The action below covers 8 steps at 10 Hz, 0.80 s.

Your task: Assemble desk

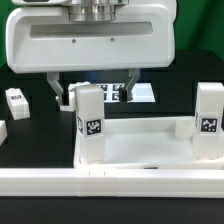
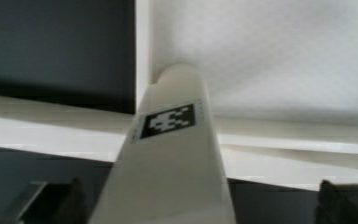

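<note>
**Sam:** What is the biggest thing here?

**Mia:** The tabletop (image 1: pixel 150 150). It lies flat like a big white tray, near the front of the table. Its front edge is up against a long white bar (image 1: pixel 40 182).

**Sam:** And the gripper (image 1: pixel 93 92)?

**Mia:** It hangs over the tray's corner on the exterior view's left. Its fingers (image 1: pixel 57 95) are wide open. They hold nothing.

**Sam:** What is between them?

**Mia:** The left leg (image 1: pixel 88 118). It stands upright at that corner. In the wrist view there is a dark gap on each side of it, so the fingers do not touch it. The right leg (image 1: pixel 209 118) stands upright at the other corner, well apart.

**Sam:** So which step is it?

**Mia:** I think it is about to grab the left leg and twist it in tight. Next it has to close evenly on both flat sides, and keep the leg straight.

**Sam:** Is there room?

**Mia:** Yes, on both sides of the leg. The tray's rim is just below, so the fingers should not go too low. The small white block (image 1: pixel 16 100) lies off to the side, out of the way.
</note>
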Each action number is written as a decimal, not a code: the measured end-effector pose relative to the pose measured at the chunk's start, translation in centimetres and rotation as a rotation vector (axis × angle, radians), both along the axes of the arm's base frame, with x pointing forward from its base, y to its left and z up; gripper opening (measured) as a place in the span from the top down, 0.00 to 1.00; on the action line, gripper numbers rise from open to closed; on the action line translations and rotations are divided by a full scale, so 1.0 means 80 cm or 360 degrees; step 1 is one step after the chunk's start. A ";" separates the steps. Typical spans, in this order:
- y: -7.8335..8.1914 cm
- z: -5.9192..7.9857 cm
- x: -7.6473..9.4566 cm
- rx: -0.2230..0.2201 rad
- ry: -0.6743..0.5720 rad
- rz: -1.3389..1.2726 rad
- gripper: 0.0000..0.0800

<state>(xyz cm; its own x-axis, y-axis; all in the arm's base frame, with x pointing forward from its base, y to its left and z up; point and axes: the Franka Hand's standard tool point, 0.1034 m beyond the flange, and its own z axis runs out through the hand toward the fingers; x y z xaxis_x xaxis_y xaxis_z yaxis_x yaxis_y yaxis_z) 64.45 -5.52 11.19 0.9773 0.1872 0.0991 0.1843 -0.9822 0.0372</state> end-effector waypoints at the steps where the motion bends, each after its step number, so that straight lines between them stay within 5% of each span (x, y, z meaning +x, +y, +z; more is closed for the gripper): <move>1: -0.001 0.000 0.000 -0.0016 0.0003 0.0091 0.19; 3: -0.005 0.000 -0.001 -0.0024 0.0006 0.0124 0.19; 5: -0.004 -0.001 -0.001 -0.0024 0.0008 0.0123 0.51; 8: -0.005 -0.001 -0.001 -0.0020 0.0006 0.0078 0.64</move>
<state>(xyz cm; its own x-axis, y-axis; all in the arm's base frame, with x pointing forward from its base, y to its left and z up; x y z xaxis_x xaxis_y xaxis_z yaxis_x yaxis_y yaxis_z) 64.36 -5.91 11.10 0.9674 0.2358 0.0927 0.2321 -0.9715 0.0485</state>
